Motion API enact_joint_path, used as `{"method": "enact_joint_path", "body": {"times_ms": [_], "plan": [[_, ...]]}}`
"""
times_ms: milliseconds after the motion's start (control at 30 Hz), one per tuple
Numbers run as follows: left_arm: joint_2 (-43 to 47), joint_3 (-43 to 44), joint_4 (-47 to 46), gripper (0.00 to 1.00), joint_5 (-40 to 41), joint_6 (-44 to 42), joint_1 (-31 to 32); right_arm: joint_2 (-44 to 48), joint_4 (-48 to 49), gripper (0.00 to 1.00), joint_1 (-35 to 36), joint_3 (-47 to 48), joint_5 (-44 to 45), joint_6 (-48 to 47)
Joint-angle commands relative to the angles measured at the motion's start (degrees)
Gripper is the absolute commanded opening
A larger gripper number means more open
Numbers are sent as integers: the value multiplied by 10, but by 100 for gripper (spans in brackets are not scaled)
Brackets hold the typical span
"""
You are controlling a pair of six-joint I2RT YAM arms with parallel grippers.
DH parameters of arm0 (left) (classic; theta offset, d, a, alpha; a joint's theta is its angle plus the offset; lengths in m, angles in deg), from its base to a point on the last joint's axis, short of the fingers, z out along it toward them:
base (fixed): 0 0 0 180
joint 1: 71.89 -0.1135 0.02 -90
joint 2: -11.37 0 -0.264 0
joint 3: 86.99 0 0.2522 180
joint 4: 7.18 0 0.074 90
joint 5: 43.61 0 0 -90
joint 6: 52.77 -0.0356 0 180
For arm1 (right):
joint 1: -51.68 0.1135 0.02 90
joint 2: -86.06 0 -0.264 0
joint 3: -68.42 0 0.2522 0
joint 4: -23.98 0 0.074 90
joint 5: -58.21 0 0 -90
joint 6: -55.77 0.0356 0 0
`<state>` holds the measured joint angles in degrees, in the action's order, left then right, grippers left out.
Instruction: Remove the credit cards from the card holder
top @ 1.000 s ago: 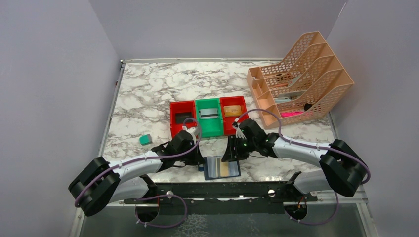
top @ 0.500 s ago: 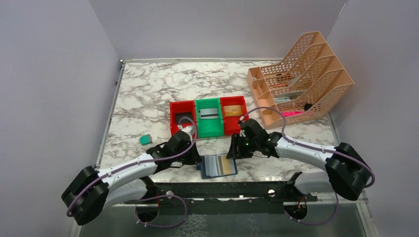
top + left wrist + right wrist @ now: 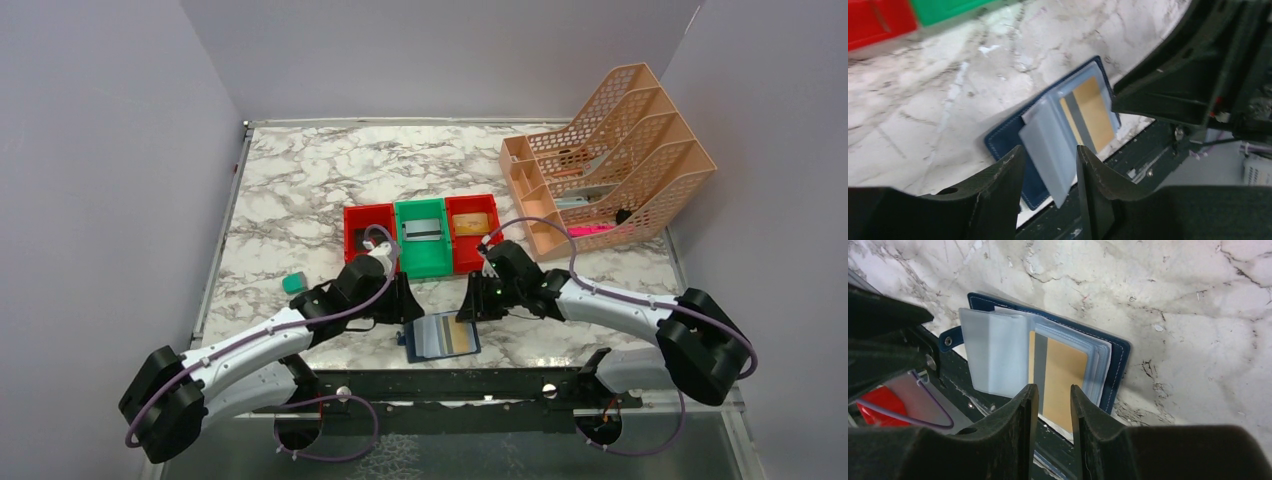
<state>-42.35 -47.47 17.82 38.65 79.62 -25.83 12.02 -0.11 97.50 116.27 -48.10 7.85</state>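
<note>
The navy card holder (image 3: pixel 416 339) lies open at the table's front edge, wholly on the table, its pale blue-grey sleeves (image 3: pixel 1048 142) fanned up. A gold credit card (image 3: pixel 1063 372) with a grey stripe shows in the right-hand sleeve. My left gripper (image 3: pixel 1049 150) hovers open just above the holder's left half; a loose sleeve shows between its fingers, untouched. My right gripper (image 3: pixel 1053 387) is open with a narrow gap, directly above the gold card's near edge. In the top view the left gripper (image 3: pixel 403 303) and right gripper (image 3: pixel 467 306) flank the holder's far side.
Three bins stand behind the grippers: a red bin (image 3: pixel 355 219), a green bin (image 3: pixel 421 256) holding a grey card, a second red bin (image 3: pixel 473 258) holding a tan card. A teal block (image 3: pixel 293 283) sits left, an orange file rack (image 3: pixel 610 170) back right. A black rail (image 3: pixel 450 383) runs below the table edge.
My left gripper has opened and drawn back from the holder's left edge. The holder has shifted slightly left. My right gripper's gap has narrowed a little.
</note>
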Motion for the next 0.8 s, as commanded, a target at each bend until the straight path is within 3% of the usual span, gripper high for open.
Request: {"method": "enact_joint_path", "body": {"times_ms": [0, 500, 767], "plan": [[-27, 17, -81, 47, -83, 2, 24, -19, 35, 34, 5, -15, -14, 14], [-173, -16, -189, 44, -37, 59, 90, -63, 49, 26, 5, -33, -8, 18], [-198, -82, -293, 31, -10, 139, 96, -69, 50, 24, 5, -52, -10, 21]]}}
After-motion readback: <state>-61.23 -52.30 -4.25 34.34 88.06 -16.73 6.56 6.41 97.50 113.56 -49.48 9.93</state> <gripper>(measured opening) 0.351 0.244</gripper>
